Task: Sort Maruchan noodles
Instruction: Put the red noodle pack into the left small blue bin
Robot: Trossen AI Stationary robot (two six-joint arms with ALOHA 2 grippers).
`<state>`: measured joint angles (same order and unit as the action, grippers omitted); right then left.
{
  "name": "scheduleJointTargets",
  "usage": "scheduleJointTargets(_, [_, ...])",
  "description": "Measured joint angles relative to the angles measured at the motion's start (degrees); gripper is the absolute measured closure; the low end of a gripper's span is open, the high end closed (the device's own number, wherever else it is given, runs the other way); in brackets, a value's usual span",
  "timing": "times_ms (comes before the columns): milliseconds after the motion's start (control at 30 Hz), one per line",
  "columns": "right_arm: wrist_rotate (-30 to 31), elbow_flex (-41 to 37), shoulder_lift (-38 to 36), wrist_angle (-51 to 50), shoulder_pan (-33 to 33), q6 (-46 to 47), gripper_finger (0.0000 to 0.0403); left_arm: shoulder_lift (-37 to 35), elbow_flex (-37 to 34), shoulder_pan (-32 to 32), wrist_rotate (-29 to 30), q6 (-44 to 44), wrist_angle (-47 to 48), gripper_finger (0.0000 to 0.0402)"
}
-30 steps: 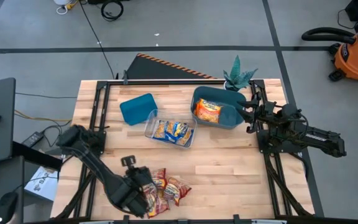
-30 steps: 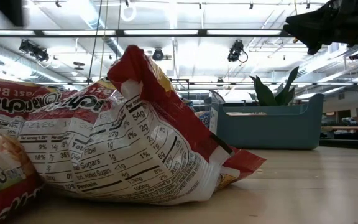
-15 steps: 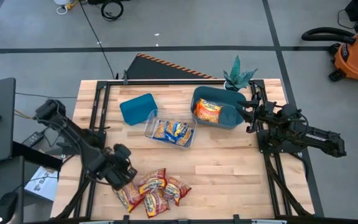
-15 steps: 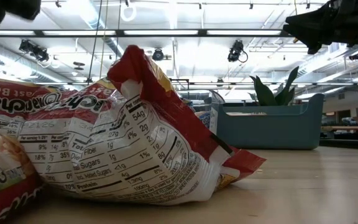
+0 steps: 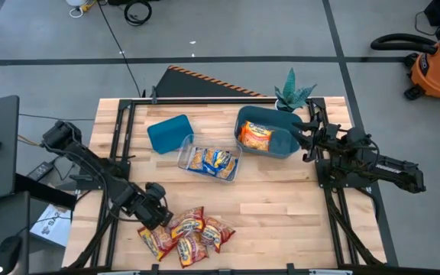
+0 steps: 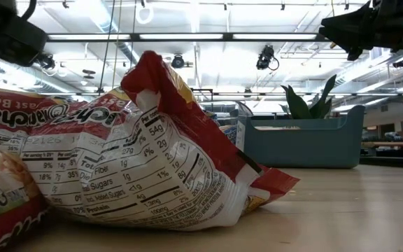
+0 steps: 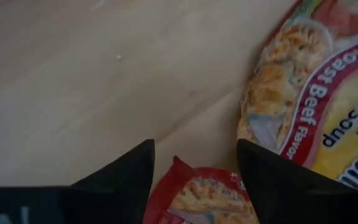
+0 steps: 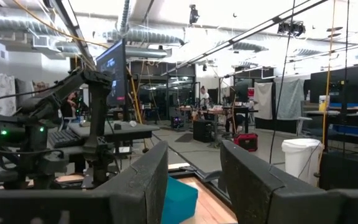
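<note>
A heap of red-and-yellow Maruchan noodles packets [image 5: 188, 234] lies on the wood near the table's near edge, filling the low view's foreground [image 6: 138, 168]. My left gripper [image 5: 156, 215] hovers open at the heap's left end; in its wrist view the fingers stand on either side of a red packet's corner [image 7: 201, 190], beside a roast beef packet [image 7: 316, 106]. Blue-and-yellow packets lie in the clear tray [image 5: 188, 145]. An orange packet [image 5: 255, 136] lies in the teal bin [image 5: 283, 143]. My right gripper [image 5: 305, 138] waits open by that bin's right end.
A smaller teal bin [image 5: 168, 133] stands left of the clear tray. A potted plant [image 5: 292, 95] sits at the far edge behind the larger bin. Bare wood [image 5: 281, 206] stretches right of the heap. Black frame rails [image 5: 334, 206] run along both table sides.
My left gripper has drawn back from above the heap's near left part, toward the table's left and far edges, then eased back to the heap's left end. With the arm out of the way, more of the packets show.
</note>
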<state>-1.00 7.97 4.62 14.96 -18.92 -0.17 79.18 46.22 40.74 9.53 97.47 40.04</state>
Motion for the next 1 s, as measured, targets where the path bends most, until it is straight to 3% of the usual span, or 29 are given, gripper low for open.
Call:
scheduleJointTargets(500, [0.0, 0.0, 0.0, 0.0, 0.0, 0.0, 0.025, 5.3, 0.0, 1.0, -7.0, 0.9, -6.1, 0.0215])
scheduleJointTargets(733, [-0.1, 0.0, 0.0, 0.0, 0.0, 0.0, 0.025, 5.3, 0.0, 0.9, -8.5, 2.4, -6.3, 0.0283])
scheduleJointTargets(1000, [-0.1, 0.0, 0.0, -0.1, 0.0, 0.0, 0.025, 5.3, 0.0, 0.5, -9.2, 0.8, -5.9, 0.0392])
